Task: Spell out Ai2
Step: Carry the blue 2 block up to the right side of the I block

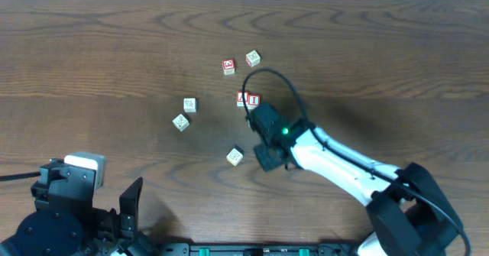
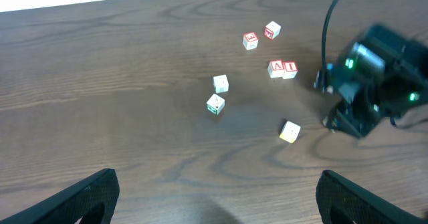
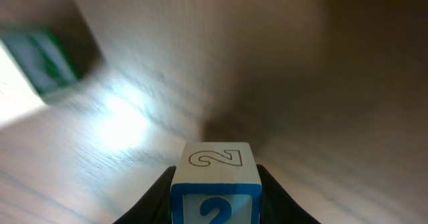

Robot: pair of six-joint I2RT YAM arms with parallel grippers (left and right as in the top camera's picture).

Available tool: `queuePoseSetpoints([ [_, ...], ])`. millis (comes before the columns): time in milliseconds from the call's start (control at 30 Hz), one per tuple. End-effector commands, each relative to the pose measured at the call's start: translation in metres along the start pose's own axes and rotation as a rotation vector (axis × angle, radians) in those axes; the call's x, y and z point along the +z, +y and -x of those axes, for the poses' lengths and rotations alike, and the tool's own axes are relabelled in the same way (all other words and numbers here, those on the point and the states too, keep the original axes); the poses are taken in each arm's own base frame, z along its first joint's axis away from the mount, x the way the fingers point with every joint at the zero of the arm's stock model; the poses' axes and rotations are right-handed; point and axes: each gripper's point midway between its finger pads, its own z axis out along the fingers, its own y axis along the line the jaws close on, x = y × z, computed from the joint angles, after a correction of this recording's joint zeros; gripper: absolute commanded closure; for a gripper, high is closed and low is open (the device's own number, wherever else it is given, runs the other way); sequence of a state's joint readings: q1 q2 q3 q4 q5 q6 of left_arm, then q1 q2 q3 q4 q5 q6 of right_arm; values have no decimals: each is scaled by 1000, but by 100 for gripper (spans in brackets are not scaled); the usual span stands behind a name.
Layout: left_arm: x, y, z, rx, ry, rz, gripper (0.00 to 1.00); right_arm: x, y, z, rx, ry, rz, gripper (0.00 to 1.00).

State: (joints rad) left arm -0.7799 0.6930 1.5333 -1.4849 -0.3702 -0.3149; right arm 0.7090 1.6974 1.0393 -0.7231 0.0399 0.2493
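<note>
Two cubes, A [image 1: 243, 98] and I [image 1: 254, 100], sat touching on the worktop [image 1: 92, 50]. The right gripper [image 3: 215, 198] was clamped on the 2 cube [image 3: 215, 162] just robot-side of them, with the free slot ahead on I's right. The left gripper [image 2: 221, 200] gaped empty, well apart.

Eight small wooden cubes in all. Seven lie on the tabletop [image 1: 92, 42]: one red "A" cube [image 1: 243, 98], one red "I" cube [image 1: 254, 100], one other red-marked cube [image 1: 228, 66], and four with markings too small to read: far cube [image 1: 253, 58], upper-left cube [image 1: 189, 104], lower-left cube [image 1: 180, 122], near cube [image 1: 235, 157]. One blue "2" cube [image 3: 216, 184] is the eighth. Two robot arms: left arm [image 1: 69, 202], right arm [image 1: 344, 160].
</note>
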Motion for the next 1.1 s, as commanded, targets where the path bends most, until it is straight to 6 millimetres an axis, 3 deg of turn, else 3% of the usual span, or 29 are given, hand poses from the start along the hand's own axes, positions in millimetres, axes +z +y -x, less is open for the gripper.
queuePoseSetpoints([
  [0, 1, 3, 2, -6, -2, 25, 4, -29, -4, 41, 13, -100, -8, 71],
  [267, 1, 3, 2, -7, -2, 25, 4, -75, -37, 86, 57, -215, -140, 70],
  [567, 1, 3, 2, -14, -4, 28, 5, -78, -93, 95, 415, -255, -152, 71],
  [833, 1, 4, 2, -14, -5, 32, 5, -69, -97, 94, 542, -238, -109, 72],
  [1067, 1, 4, 2, -13, -5, 33, 5, -39, -82, 90, 559, -160, -77, 73],
])
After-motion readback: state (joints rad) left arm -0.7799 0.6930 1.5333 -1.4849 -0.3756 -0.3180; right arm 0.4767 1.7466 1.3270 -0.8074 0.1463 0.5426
